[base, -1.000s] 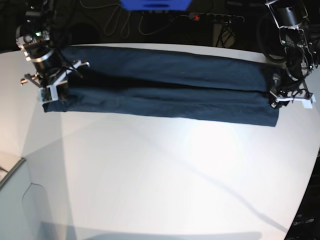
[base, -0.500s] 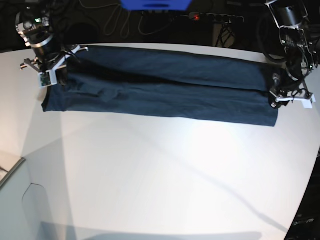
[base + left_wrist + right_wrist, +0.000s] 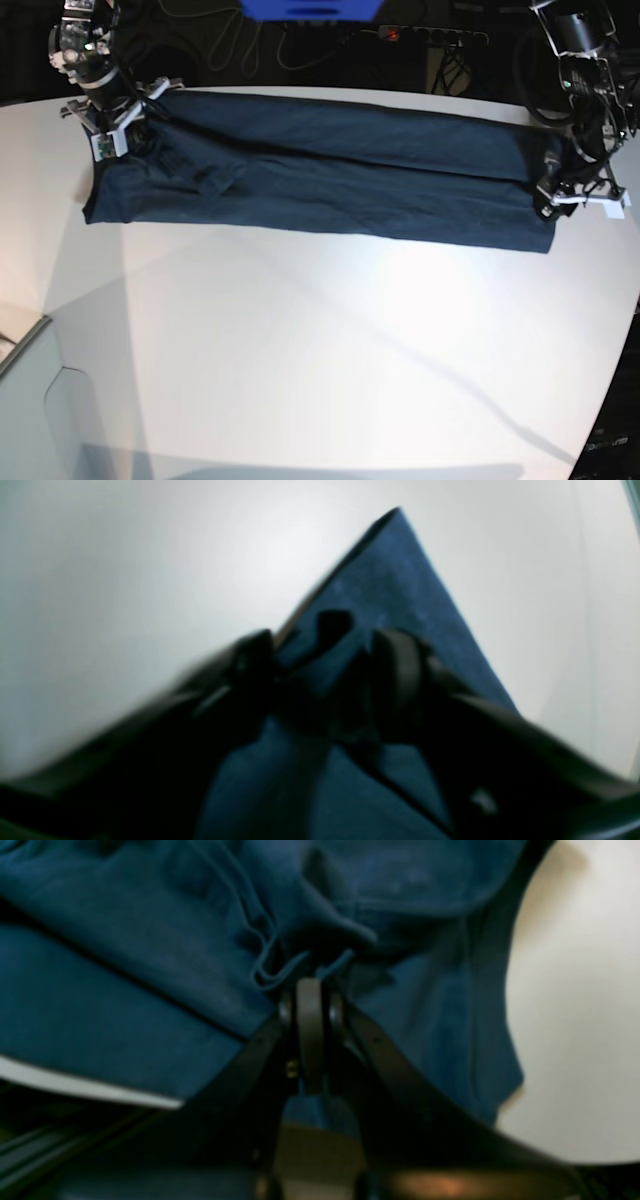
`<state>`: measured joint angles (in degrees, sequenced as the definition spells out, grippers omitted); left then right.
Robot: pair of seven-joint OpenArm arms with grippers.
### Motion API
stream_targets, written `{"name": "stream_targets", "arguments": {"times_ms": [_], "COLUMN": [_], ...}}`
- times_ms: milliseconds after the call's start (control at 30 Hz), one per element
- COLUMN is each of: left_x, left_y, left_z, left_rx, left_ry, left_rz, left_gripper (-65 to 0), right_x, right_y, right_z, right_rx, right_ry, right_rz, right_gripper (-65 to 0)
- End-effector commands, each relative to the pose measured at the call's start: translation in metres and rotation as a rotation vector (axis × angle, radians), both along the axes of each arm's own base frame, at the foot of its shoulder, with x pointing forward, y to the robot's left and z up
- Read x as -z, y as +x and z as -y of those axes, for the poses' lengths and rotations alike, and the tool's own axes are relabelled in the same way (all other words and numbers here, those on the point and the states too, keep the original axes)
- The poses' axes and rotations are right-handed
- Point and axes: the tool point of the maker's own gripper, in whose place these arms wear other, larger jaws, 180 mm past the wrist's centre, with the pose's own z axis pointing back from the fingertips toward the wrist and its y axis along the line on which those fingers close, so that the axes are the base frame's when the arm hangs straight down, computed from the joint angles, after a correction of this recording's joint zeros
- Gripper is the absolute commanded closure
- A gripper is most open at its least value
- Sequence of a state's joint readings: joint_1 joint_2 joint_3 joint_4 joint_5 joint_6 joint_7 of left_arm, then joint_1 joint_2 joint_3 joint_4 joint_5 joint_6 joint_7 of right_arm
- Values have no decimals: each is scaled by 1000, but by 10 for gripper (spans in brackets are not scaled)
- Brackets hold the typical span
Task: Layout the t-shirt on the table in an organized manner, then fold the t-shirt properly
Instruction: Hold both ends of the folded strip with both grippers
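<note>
The dark navy t-shirt [image 3: 330, 180] lies folded into a long strip across the far part of the white table [image 3: 320, 350]. My right gripper [image 3: 130, 128] is at the strip's far left corner. In the right wrist view it [image 3: 311, 985] is shut on a bunched ridge of the t-shirt [image 3: 125, 990]. Wrinkles run out from that grip. My left gripper [image 3: 562, 195] rests on the strip's right end. In the left wrist view its fingers [image 3: 400, 670] stand apart, open, over the t-shirt [image 3: 395, 575], with a small raised fold between them.
Behind the table there are a blue object [image 3: 310, 8], a power strip [image 3: 430, 35] and cables on a dark floor. The table's far edge runs just behind the shirt. A grey ledge [image 3: 20, 340] sits at the lower left. White tabletop [image 3: 125, 580] flanks the shirt's right corner.
My right gripper has drawn the shirt's left end toward the far edge, wrinkling it. My left gripper's fingers have spread wider; that arm has stayed in place.
</note>
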<state>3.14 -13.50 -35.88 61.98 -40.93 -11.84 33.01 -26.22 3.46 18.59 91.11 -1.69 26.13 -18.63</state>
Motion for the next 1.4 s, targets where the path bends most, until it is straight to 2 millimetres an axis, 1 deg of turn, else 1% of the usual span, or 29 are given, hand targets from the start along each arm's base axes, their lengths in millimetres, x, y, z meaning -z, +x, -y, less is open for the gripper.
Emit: {"name": "stream_targets", "arguments": {"times_ms": [0,67,100,133,333,400,567,600,700,767,867,933,967,1100,1167,1300,1367], "left_x": [-6,-5,-5,-5,-2,2,10,10,11,10,9,9,9,16,18,22,25], "left_y": [1,1,1,1,-2,-10,-22,-23,-23,-20,-18,-18,-18,-11,-10,-11,-14], "left_z": [-7,-7,-7,-7,-5,-5,-5,-5,-5,-5,-5,-5,-3,22,31,35,33], "left_rx": [2,3,3,4,7,8,8,9,12,12,12,13,19,110,139,165,180], "left_ry": [19,19,19,18,15,17,17,18,22,22,22,23,22,25,24,47,79], "left_rz": [3,1,1,0,-9,-25,-53,-56,-59,-55,-50,-51,-53,-71,-80,-101,-122], "left_gripper": [-381,-450,-469,-473,-434,-430,-425,-411,-334,-304,-278,-273,-272,-272,-274,-272,-270], "right_x": [-9,-9,-9,-9,-9,-9,-9,-9,-9,-9,-9,-9,-8,-8,-8,-7,-7], "right_y": [7,8,9,9,9,9,9,9,9,9,9,9,9,9,8,7,6], "right_z": [2,2,3,3,0,0,-1,-1,-1,-1,-1,-1,-1,-1,-1,-1,-1], "right_rx": [-4,-4,-4,-4,-7,-6,-7,-7,-7,-7,-7,-7,-7,-9,-9,-9,-9], "right_ry": [-5,-5,-5,-5,-2,0,0,0,0,0,0,0,0,1,1,1,1], "right_rz": [39,42,42,42,42,40,40,40,40,40,40,40,39,39,37,34,33], "right_gripper": [0,0,0,0,0,0,0,0,0,0,0,0,0,0,0,0,0]}}
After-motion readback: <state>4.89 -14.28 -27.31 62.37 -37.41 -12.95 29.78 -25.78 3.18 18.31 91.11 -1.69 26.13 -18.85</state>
